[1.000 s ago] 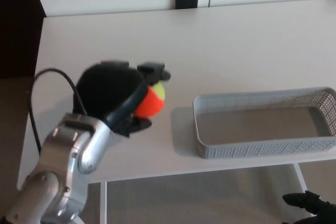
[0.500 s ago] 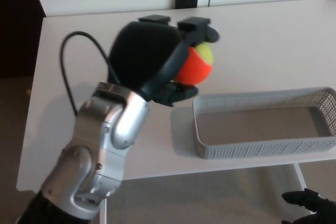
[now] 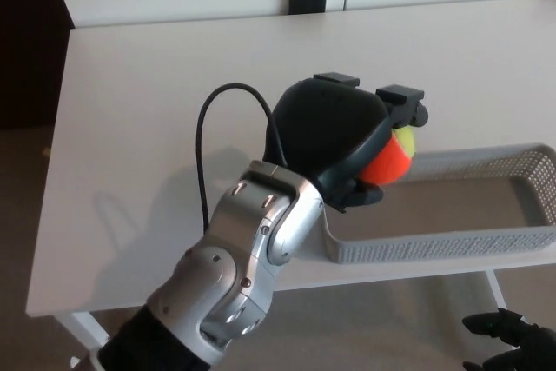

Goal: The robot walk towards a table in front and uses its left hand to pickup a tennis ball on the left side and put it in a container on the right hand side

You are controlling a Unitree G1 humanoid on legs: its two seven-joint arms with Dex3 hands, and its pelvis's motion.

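tennis ball (image 3: 393, 155) gripped in left robot hand (image 3: 340, 135), fingers closed round it, held above left end of container (image 3: 434, 246). to be carried over container middle, lowered close, only then released, so bounce-out is avoided.

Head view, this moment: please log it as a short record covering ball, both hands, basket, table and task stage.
ball: orange and yellow-green ball, held off the table
left hand: left hand closed around the ball, raised over the left part of the basket
right hand: right hand low at the picture's bottom right, below the table edge, holding nothing visible
basket: grey mesh basket on the right side, nothing visible inside
table: white table
task stage: ball picked up, not yet released into the basket
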